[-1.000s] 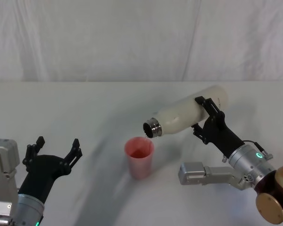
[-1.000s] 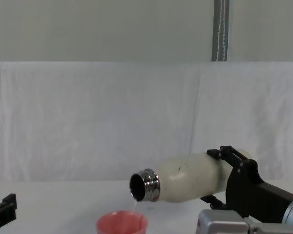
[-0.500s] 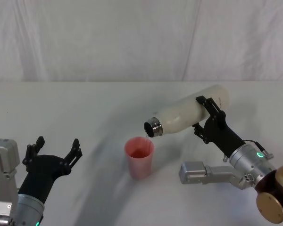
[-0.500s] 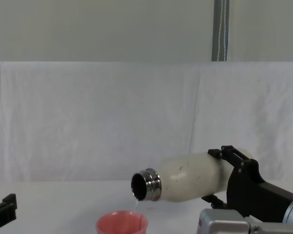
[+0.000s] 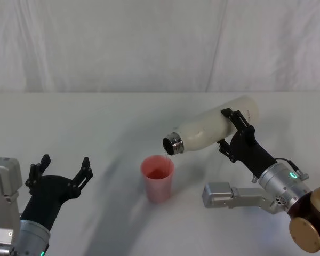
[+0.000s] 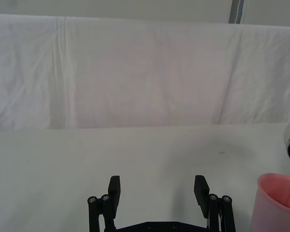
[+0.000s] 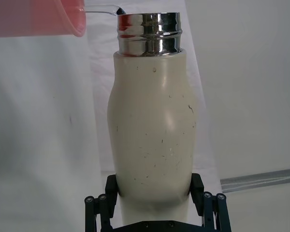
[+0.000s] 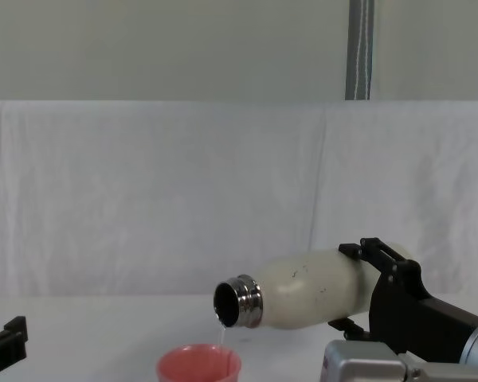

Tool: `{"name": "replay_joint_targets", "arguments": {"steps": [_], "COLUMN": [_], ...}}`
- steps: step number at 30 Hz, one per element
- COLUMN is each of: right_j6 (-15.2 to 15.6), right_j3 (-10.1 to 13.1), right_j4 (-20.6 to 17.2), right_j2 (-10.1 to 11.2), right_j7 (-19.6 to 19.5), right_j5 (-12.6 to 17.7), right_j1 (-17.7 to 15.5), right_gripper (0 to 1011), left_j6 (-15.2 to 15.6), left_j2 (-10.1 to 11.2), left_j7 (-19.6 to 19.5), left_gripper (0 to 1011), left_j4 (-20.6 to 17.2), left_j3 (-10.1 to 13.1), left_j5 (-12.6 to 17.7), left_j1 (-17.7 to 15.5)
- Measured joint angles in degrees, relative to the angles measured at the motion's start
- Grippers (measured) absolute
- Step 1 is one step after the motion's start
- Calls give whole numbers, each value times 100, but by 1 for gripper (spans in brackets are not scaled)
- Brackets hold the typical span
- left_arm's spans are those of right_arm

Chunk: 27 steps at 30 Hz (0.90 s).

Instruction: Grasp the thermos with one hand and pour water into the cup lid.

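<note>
The cup lid (image 5: 158, 178) stands upright on the white table (image 5: 96, 122), a small salmon-pink cup with a smooth round rim, and there is a little water pooled in the bottom of it. Held above it and just to its right is the thermos (image 5: 213, 130), tipped almost flat with its open mouth angled down toward the cup. A thin clear stream of water (image 8: 221, 333) falls from the lip of the mouth into the pink cup; from the right wrist camera it shows as a glassy thread (image 7: 102, 9) running from the neck to the cup's rim.

The thermos is cream-white and matte, rounded at the shoulders and flecked with small dark specks, with a shiny threaded steel neck (image 7: 148, 32). The right gripper (image 5: 236, 133), black and angular on a silver-grey wrist, is clamped around the bottle's lower body, one jaw on each side. The left gripper (image 5: 64, 170) rests low at the left of the table, well apart from the cup, its two jaws spread wide with nothing between them.

Compared with a second ago, the thermos keeps nearly the same tilt and place, the stream is still running, and the left arm has not moved.
</note>
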Motion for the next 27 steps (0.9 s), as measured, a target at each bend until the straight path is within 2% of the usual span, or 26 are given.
{"name": "replay_joint_targets", "arguments": {"steps": [27], "right_j6": [5], "right_j3": [-12], "right_j4": [-49], "right_j2": [53], "right_j7": [-45], "right_j5": [-44], "right_j1": [-16], "right_gripper": [944], "left_j6": [0], "left_j2": [0], "left_j7": [0], "left_gripper": [1001], "left_j4": [0], "left_j3": [0], "left_j5": [0], "left_j1": [0]}}
